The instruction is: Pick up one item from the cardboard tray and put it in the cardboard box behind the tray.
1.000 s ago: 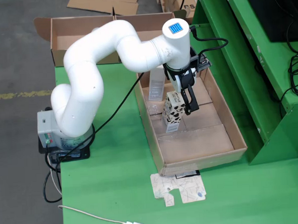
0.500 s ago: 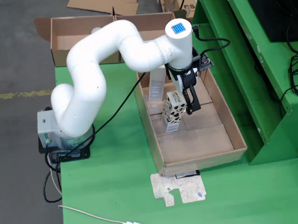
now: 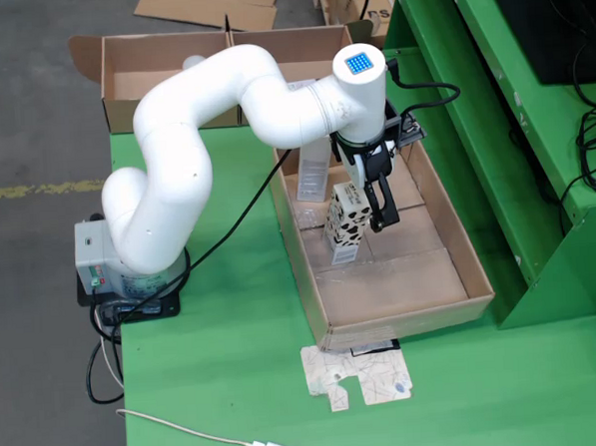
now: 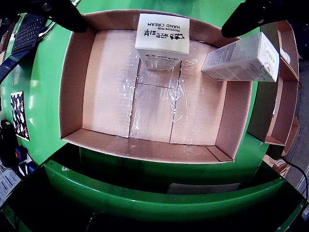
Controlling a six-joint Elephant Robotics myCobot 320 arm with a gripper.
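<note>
The tool (image 3: 374, 204) hung spread above the tray (image 3: 459, 245), one dark finger (image 3: 378, 201) beside the spotted carton (image 3: 344, 225) and nothing pinched, as I read it. I judged that carton, upright near the tray's middle, the likeliest pick, since the pale carton (image 4: 242, 59) stood near a back corner. The box (image 3: 135, 70) waited behind, close by.

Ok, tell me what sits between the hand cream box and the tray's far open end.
Nothing: in the wrist view, only the tray's bare taped floor runs from the hand cream box to that wall.
</note>
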